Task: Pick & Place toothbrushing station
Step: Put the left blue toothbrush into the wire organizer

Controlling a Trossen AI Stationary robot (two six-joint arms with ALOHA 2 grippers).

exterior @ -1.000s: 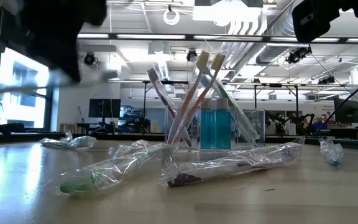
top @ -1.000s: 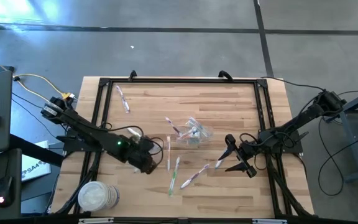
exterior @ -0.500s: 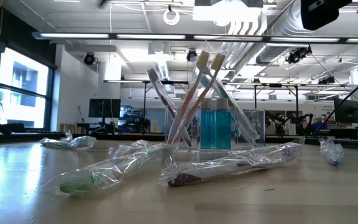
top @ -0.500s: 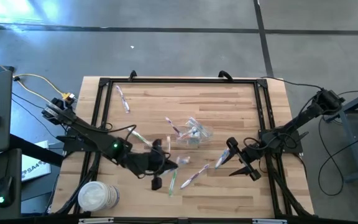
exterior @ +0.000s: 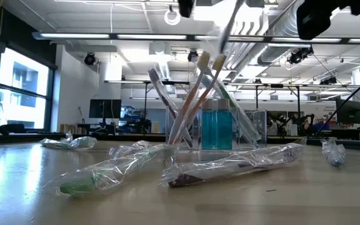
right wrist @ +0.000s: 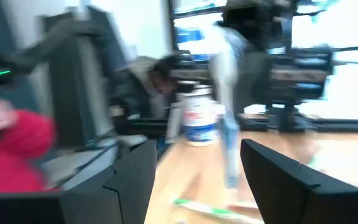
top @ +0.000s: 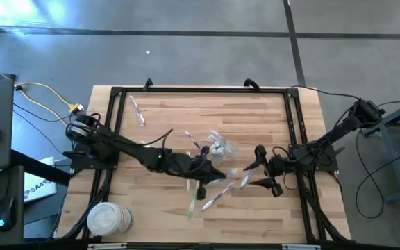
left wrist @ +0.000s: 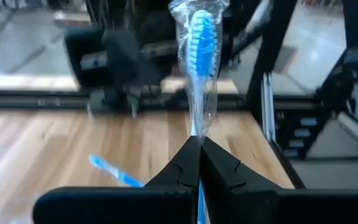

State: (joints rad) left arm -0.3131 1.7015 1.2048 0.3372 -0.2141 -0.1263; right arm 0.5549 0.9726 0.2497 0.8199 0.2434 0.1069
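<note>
My left gripper [top: 214, 175] is shut on a blue toothbrush in a clear wrapper [left wrist: 199, 56], held in the air at mid-table, near side of the transparent container [top: 218, 147]. That container stands upright with several toothbrushes leaning in it [exterior: 199, 100]. The held brush shows blurred high in the low view [exterior: 229, 28]. My right gripper [top: 251, 171] is open just to the right of the held brush, which shows between and beyond its fingers [right wrist: 225, 106]. Other wrapped toothbrushes lie flat on the wood: green [top: 192, 203], pink [top: 214, 197], and one at the far left [top: 137, 110]. My left gripper pinches the wrapped toothbrush's handle [left wrist: 197, 127] between its two fingertips. The fingers come roughly level from the table's left. The brush sticks out beyond them, bristle head [left wrist: 201, 34] farthest from the fingers, tilted and clear of the table.
A black frame [top: 117, 94] runs around the wooden top. A white tub [top: 107, 219] stands at the near left corner. Two wrapped brushes [exterior: 124, 167] lie close to the low camera. A person's red sleeve [right wrist: 11, 149] shows beyond the table.
My left gripper has travelled toward the table's right edge and risen, tipping from pointing down to about level and rolling. The wrapped blue toothbrush has come up off the wood with it and now hangs clear beside the right gripper.
</note>
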